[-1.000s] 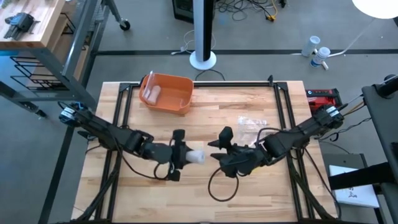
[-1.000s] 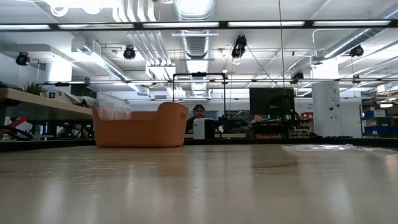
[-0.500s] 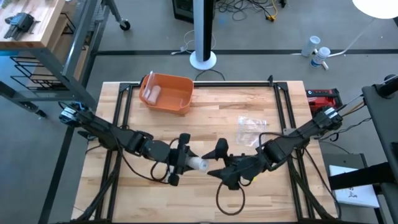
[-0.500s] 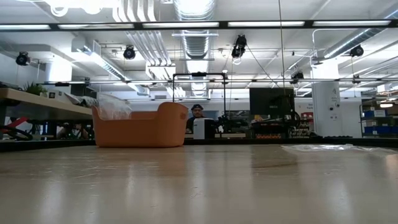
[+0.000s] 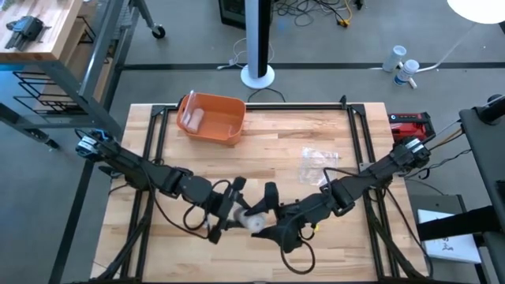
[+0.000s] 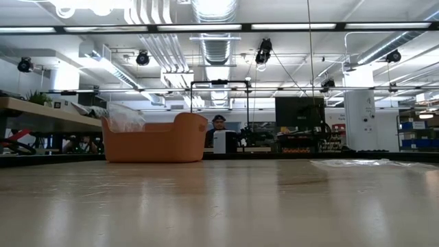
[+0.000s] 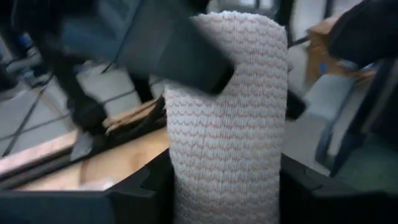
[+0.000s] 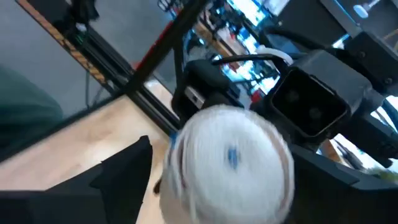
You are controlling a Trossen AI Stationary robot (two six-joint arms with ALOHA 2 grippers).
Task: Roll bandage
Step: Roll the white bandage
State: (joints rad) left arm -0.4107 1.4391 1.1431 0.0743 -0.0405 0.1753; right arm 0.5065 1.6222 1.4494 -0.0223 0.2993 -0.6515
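A white woven bandage roll is held over the table's near middle. My left gripper is shut on it, and the roll sticks out past those fingers. My right gripper is open and faces the roll's round free end, one finger on each side of it. In the left wrist view one right finger overlaps the roll's far end, and the other passes behind it. I cannot tell whether the right gripper touches the roll. The low view shows neither gripper nor the bandage. My left gripper pinches the roll between its two fingers at the roll's end nearest the wrist. The fingers lie along the roll, coming from the table's left. The rest of the roll juts out beyond them toward my right gripper.
An orange bin stands at the far left of the table, with a pale roll inside; it also shows in the low view. A clear plastic wrapper lies right of centre. A person sits far behind the table.
My left gripper has carried the roll toward the table's near edge and a little to the right. My right gripper has moved toward the near edge and to the left, closing in until its open fingers stand around the roll's free end.
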